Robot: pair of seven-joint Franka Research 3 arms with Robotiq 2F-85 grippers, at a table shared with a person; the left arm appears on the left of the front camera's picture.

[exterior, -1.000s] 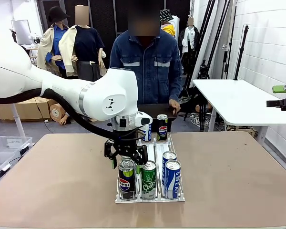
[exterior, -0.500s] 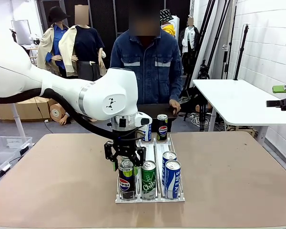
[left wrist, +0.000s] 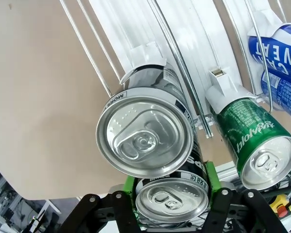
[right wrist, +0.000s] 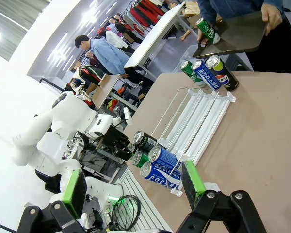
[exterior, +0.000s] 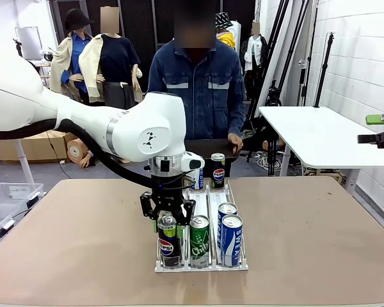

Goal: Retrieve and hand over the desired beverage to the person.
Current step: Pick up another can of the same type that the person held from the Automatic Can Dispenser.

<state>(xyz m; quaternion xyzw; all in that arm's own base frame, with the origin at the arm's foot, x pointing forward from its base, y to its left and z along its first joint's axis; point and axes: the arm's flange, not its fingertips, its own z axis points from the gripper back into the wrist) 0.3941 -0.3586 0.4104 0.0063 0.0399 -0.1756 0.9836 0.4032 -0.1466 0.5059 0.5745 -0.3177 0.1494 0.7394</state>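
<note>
**Left gripper on the can**

My left gripper (exterior: 169, 217) is pinching an upright black can (left wrist: 170, 199), straight below it in the left lane of the rack (exterior: 201, 267). The person (exterior: 205, 83) is standing straight across. My right gripper (right wrist: 133, 187) is hanging spread, farther off.

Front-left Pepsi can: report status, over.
Left hand shut on black Pepsi can, not yet lifted from rack. Right hand open, empty. Green can close alongside.

Robotics lab, white robot arm (exterior: 141, 128) reaching over a tabletop rack (exterior: 205, 267) of drink cans (exterior: 231, 238), black stands (exterior: 320, 70) standing by a white wall (exterior: 365, 51), cardboard box (exterior: 32, 148) sitting on the floor (exterior: 64, 170).
</note>
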